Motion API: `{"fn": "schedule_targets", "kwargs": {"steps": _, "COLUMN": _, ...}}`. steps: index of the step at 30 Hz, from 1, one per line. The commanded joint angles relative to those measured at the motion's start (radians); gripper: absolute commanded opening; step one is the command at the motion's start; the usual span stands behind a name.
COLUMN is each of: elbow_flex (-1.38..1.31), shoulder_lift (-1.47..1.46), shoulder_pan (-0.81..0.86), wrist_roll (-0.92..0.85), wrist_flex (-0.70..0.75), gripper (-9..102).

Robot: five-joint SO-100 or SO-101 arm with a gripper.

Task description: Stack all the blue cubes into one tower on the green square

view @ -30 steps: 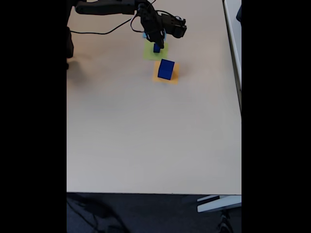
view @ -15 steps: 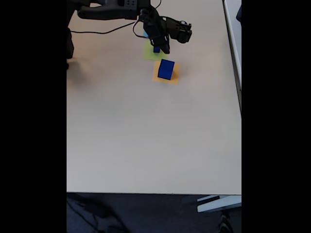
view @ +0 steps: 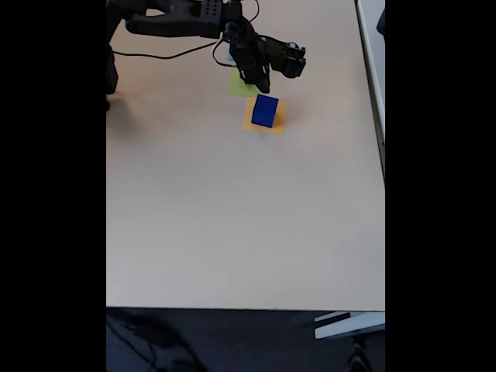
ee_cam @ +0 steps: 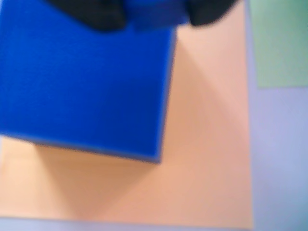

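Observation:
In the fixed view my gripper hangs just above the far edge of a large blue cube, which stands on an orange paper square. The green square lies bare to the left, partly under the arm. In the wrist view two black fingers at the top edge are shut on a small blue cube. Below them the large blue cube fills the left. The orange square spreads beneath it, and a corner of the green square shows at top right.
The arm and its black cable run along the table's far edge. The beige table stretches open toward the near edge. A white panel borders the right side.
The gripper has moved toward the near edge, off the green square and over the large cube on the orange square, carrying the small blue cube.

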Motion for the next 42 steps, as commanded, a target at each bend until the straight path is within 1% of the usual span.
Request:
{"fn": "schedule_targets", "kwargs": {"steps": 1, "elbow_flex": -0.074, "shoulder_lift": 0.012, "shoulder_pan": 0.014, "wrist_roll": 0.006, "wrist_flex": -0.021, "gripper": 0}}
{"fn": "schedule_targets", "kwargs": {"steps": 16, "elbow_flex": -0.081, "shoulder_lift": 0.0, "shoulder_pan": 0.049, "wrist_roll": -0.057, "wrist_flex": -0.029, "gripper": 0}}
{"fn": "schedule_targets", "kwargs": {"steps": 33, "elbow_flex": -0.087, "shoulder_lift": -0.029, "shoulder_pan": 0.054, "wrist_roll": -0.057, "wrist_flex": -0.029, "gripper": 0}}
{"fn": "schedule_targets", "kwargs": {"steps": 42, "elbow_flex": -0.087, "shoulder_lift": -0.031, "shoulder_pan": 0.058, "wrist_roll": -0.074, "wrist_flex": -0.028, "gripper": 8}}
